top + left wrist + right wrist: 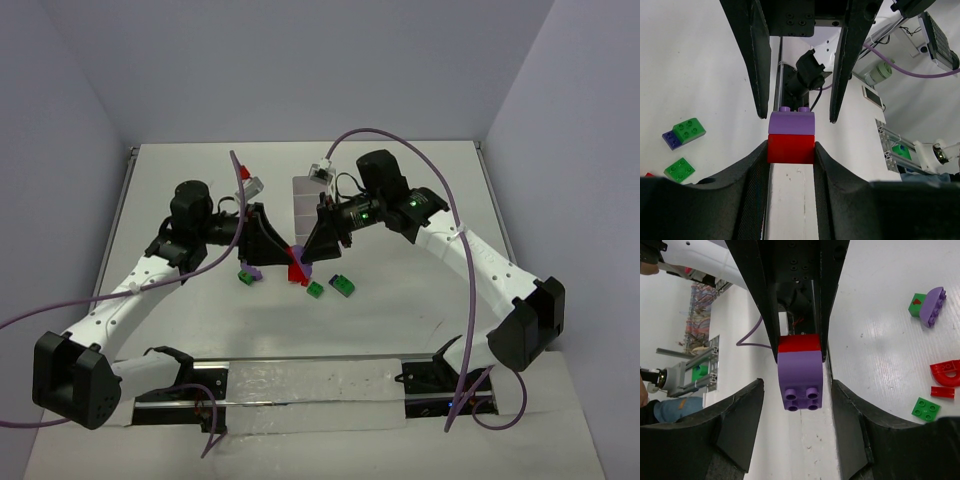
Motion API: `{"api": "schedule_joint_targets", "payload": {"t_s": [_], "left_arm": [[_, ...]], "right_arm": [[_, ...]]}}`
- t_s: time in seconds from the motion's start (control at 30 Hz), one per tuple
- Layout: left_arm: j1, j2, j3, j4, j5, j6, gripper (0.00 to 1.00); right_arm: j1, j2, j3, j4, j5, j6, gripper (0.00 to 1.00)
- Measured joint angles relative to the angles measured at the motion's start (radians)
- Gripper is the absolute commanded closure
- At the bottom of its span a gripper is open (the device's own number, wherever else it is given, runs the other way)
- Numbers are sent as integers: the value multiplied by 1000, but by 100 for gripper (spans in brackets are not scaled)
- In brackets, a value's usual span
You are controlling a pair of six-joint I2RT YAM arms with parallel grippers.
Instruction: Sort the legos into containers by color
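Bricks joined as a pair, a purple brick [800, 382] pressed onto a red brick [790, 149], sat at the centre of the top view, just below the tray [305, 200]. The left fingers [752, 190] were closed on the red brick's two smooth sides, their textured inner faces flat against it. The right fingers [740, 425] stood wide apart on either side of the purple brick. A strip of white worktop [200, 190] showed in each gap, and they held nothing. The purple brick had rounded edges and four round studs on its free end. Both bricks were glossy plastic.

The tray was a white, thin-walled rectangle running up the middle of the top view, its lower end covered by the right fingers. What lay in its compartments could not be made out.

Loose pieces lay on the worktop. At the lower left of the left wrist view, a green brick [690, 130] touched a dark blue brick [671, 140], with a flat green piece [680, 169] below them. Along the right edge of the right wrist view were a purple dome [932, 305] against a green block [915, 305], a red arch [946, 371], a thin red piece [942, 391] and a green four-stud brick [926, 409].
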Motion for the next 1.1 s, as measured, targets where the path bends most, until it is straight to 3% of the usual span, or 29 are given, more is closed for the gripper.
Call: {"api": "schedule_joint_targets", "payload": {"t_s": [0.23, 0.37, 0.43, 0.5, 0.57, 0.9, 1.1], "left_arm": [[-13, 10, 5, -10, 0, 8, 100], [-18, 19, 9, -15, 0, 9, 100], [-19, 21, 11, -17, -2, 11, 100], [-19, 24, 11, -22, -5, 15, 100], [-20, 26, 11, -29, -3, 19, 100], [-13, 26, 38, -172, -18, 160, 100], [118, 22, 41, -365, -19, 336, 100]], "right_arm": [[0, 15, 10, -22, 1, -22, 40], [1, 27, 11, -30, 2, -30, 50], [2, 32, 11, -32, -1, -33, 64], [3, 35, 12, -36, -6, -41, 89], [4, 35, 12, -42, -7, -45, 100], [0, 35, 10, -58, 7, -87, 100], [-94, 31, 10, -113, 2, -155, 100]]}}
